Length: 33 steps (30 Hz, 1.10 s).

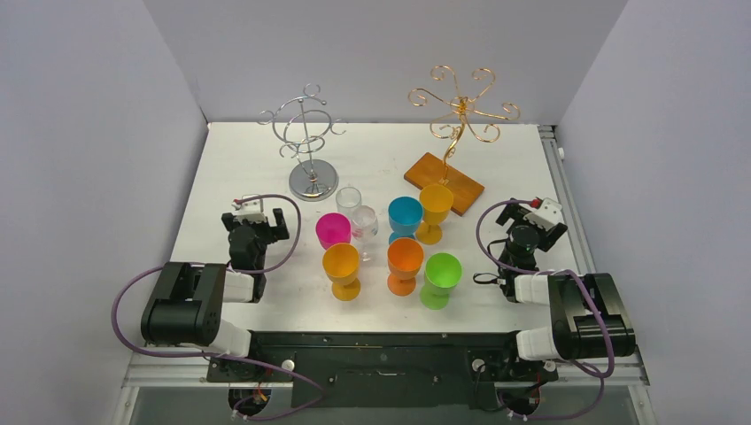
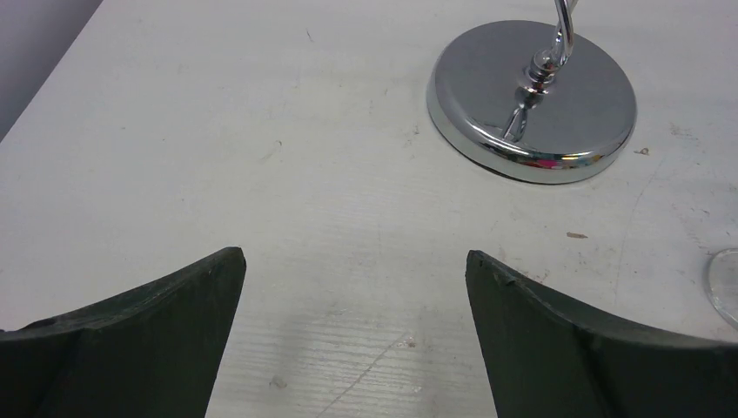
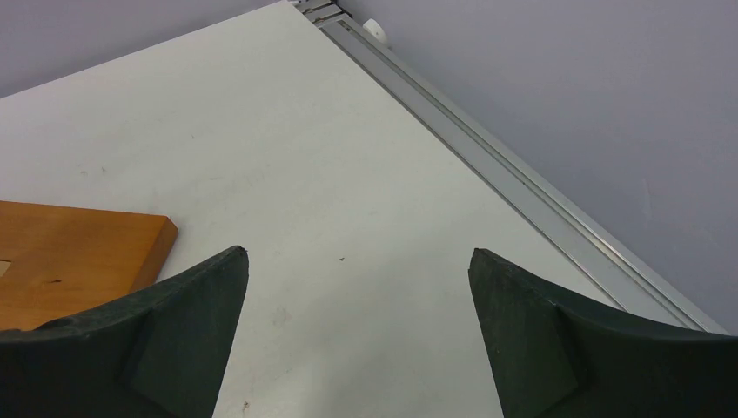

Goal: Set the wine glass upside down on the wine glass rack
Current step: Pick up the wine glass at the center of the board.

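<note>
While both arms sit folded at the bottom of the overhead frame, the wine glasses stand upright in a cluster at the centre of the white table. A clear wine glass stands just in front of a second clear glass, with pink, blue, yellow, amber, orange and green goblets around them. Toward the top of the frame, the chrome wine glass rack rises left of centre and the gold wine glass rack stands right of centre on its wooden base. The left end effector lies left of the cluster and the right end effector right of it, both apart from the glasses.

From the left wrist, the left end effector is spread wide over bare table, with nothing between its dark fingers. The chrome rack's round foot fills the upper right, and the edge of a clear glass foot shows at the right border.

From the right wrist, the right end effector is likewise spread and holds nothing. A corner of the wooden base sits at lower left, and a metal rail runs diagonally along the table's edge.
</note>
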Each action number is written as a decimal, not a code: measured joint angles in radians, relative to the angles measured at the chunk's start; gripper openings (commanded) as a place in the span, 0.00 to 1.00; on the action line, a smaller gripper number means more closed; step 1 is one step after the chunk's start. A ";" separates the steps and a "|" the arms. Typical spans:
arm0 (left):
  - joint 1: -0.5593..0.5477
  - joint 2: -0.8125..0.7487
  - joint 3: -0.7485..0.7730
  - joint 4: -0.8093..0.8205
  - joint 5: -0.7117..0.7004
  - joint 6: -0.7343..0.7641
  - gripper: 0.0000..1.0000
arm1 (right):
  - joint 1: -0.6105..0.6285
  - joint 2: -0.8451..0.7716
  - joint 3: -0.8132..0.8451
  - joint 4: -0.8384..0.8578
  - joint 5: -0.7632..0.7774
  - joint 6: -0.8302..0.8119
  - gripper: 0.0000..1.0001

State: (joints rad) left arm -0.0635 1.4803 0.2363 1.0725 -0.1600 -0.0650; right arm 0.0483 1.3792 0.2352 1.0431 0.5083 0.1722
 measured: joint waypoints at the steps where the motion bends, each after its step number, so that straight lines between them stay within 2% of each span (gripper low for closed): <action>1: 0.000 0.000 0.000 0.000 0.000 0.000 0.96 | 0.000 0.000 0.000 0.000 0.000 0.000 0.92; 10: 0.001 0.000 0.000 0.000 0.004 -0.002 0.96 | 0.000 -0.007 0.001 -0.024 0.002 0.005 0.92; 13: 0.010 -0.019 0.009 -0.047 0.019 -0.003 0.96 | 0.000 -0.069 0.059 -0.217 0.035 0.028 0.92; 16: 0.026 -0.105 0.123 -0.299 0.035 -0.003 0.96 | -0.001 -0.137 0.265 -0.526 0.055 0.071 0.93; 18: 0.029 -0.159 0.267 -0.496 0.044 -0.001 0.96 | -0.002 -0.168 0.396 -0.654 0.035 0.101 0.93; 19: 0.031 -0.188 0.294 -0.527 0.048 -0.001 0.96 | -0.008 -0.188 0.439 -0.692 0.013 0.128 0.93; 21: 0.036 -0.257 0.361 -0.631 0.070 0.002 0.96 | -0.033 -0.243 0.475 -0.748 -0.066 0.210 0.93; 26: 0.056 -0.412 0.408 -0.883 0.137 -0.003 0.96 | -0.151 -0.344 0.484 -0.895 -0.284 0.359 0.93; 29: 0.082 -0.425 0.476 -1.081 0.190 -0.016 0.96 | -0.094 -0.369 0.537 -1.035 -0.303 0.349 0.90; 33: 0.092 -0.424 0.610 -1.310 0.229 -0.032 0.96 | 0.064 -0.418 0.639 -1.195 -0.256 0.303 0.90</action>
State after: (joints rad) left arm 0.0288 1.0565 0.8463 -0.2379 0.0689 -0.0975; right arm 0.1123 0.9607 0.8738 -0.1520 0.2527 0.4751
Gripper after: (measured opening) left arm 0.962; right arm 0.903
